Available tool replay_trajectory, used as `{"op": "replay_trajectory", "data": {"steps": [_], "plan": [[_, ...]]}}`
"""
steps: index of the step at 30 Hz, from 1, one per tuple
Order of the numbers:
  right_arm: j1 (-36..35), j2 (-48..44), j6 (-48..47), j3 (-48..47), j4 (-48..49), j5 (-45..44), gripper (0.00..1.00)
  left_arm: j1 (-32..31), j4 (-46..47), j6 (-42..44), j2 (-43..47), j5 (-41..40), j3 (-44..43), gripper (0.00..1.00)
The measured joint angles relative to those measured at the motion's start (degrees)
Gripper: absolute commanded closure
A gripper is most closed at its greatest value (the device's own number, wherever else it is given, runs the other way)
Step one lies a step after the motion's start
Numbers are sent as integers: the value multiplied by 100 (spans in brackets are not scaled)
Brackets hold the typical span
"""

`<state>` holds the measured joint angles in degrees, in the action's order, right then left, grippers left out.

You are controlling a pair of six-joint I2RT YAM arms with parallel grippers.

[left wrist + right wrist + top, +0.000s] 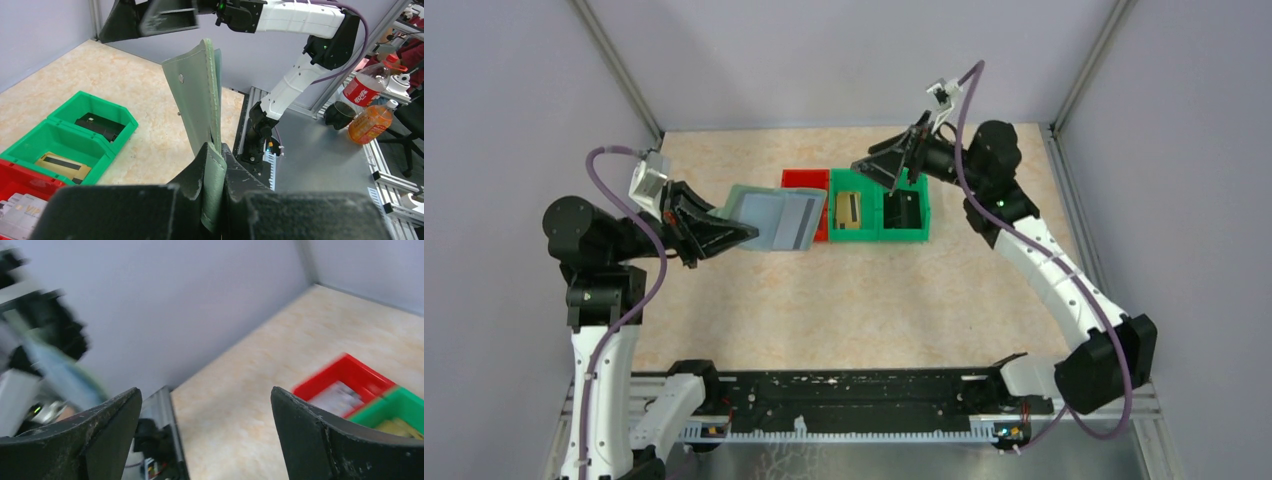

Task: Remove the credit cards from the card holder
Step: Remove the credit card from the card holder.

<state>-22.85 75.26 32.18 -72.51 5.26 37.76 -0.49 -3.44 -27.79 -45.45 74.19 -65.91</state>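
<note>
We see our left hand (744, 232) clamped on the open card holder (769, 220) left of the green bins (874, 236); our right hand (203, 395) gapes empty above them.

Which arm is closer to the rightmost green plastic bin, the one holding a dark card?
Right. The right end effector, open, hovers high above that green plastic bin; the left end effector, shut on the grey-green folding card holder, is off to its left.

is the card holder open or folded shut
Open. The top view shows the card holder spread out, its pale pocketed inside facing up, one edge clamped in the left gripper.
</note>
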Motion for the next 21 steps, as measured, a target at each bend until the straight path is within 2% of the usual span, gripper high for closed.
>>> {"op": "replay_trajectory", "data": {"steps": [3,7,12,15,19,21], "plan": [[-208,-236,623,372,1351,942,2,0,7,-13,24,42,0,100],[-667,-271,791,439,1954,1486,11,0,144,-162,57,90,0,100],[-1141,-271,953,778,2420,1578,23,0,452,-437,96,120,0,100],[-1237,-199,1226,1051,2736,1495,23,0,588,-557,111,146,0,100],[-1460,9,1961,1491,3866,1491,19,0,649,-608,133,155,0,100],[-1587,90,2280,1587,4352,1467,23,0,693,-619,149,149,9,100]]}}
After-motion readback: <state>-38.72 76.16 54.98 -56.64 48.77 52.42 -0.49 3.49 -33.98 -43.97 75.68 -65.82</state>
